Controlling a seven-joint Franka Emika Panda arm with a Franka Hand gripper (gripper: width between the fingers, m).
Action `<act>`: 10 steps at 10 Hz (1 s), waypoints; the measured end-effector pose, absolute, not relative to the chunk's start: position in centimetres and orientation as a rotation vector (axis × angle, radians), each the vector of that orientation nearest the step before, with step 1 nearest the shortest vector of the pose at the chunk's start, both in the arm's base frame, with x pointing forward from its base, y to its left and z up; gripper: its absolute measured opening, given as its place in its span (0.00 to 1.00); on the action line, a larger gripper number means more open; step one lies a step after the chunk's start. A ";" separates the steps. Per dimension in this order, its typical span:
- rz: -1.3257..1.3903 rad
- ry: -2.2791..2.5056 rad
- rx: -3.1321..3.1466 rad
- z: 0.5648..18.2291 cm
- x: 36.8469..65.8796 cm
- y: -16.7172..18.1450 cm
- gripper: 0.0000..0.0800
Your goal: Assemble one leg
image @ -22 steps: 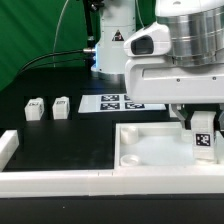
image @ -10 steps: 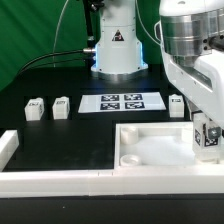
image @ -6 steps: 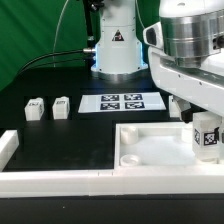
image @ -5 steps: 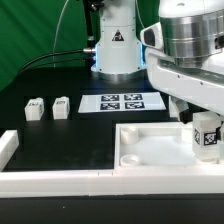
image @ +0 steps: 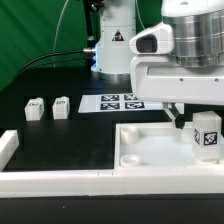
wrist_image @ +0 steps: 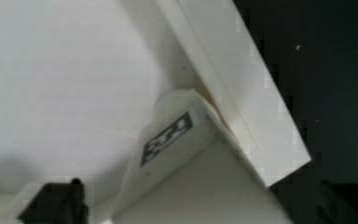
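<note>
A white leg (image: 207, 135) with a black-and-white tag stands upright in the corner socket of the white tabletop (image: 140, 130), at the exterior view's right. My gripper (image: 200, 118) hangs over it. One dark finger (image: 179, 116) shows beside the leg with a gap between them, so the jaws stand open around it. In the wrist view the leg (wrist_image: 176, 140) sits in the tabletop's corner against its rim (wrist_image: 247, 90), one black fingertip (wrist_image: 55, 200) apart from it. Two more legs (image: 35, 108) (image: 62, 106) lie at the left.
The marker board (image: 112, 102) lies behind the tabletop, partly covered by my arm. A long white border bar (image: 60, 180) runs along the front, and another piece (image: 8, 147) stands at the left. The arm's base (image: 110, 45) is at the back.
The wrist has turned back round over the leg. The leg has stayed upright in the corner socket, and a finger now stands off its side.
</note>
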State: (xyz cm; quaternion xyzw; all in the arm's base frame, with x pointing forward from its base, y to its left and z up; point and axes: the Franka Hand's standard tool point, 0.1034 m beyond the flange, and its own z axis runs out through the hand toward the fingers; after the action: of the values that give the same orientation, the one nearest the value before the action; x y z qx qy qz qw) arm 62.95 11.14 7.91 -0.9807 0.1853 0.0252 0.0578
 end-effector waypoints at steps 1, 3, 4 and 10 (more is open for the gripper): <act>0.067 0.420 -2.996 7.9 63.0 11.2 0.81; 0.045 0.097 -3.026 7.9 63.0 10.9 0.81; 0.039 -0.001 -3.026 7.9 63.0 10.7 0.81; 0.041 0.028 -3.026 7.9 63.0 10.8 0.36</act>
State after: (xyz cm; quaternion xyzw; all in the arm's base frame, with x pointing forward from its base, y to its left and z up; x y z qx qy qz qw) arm 63.03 10.77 7.90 -0.9982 0.0092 0.0134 0.0577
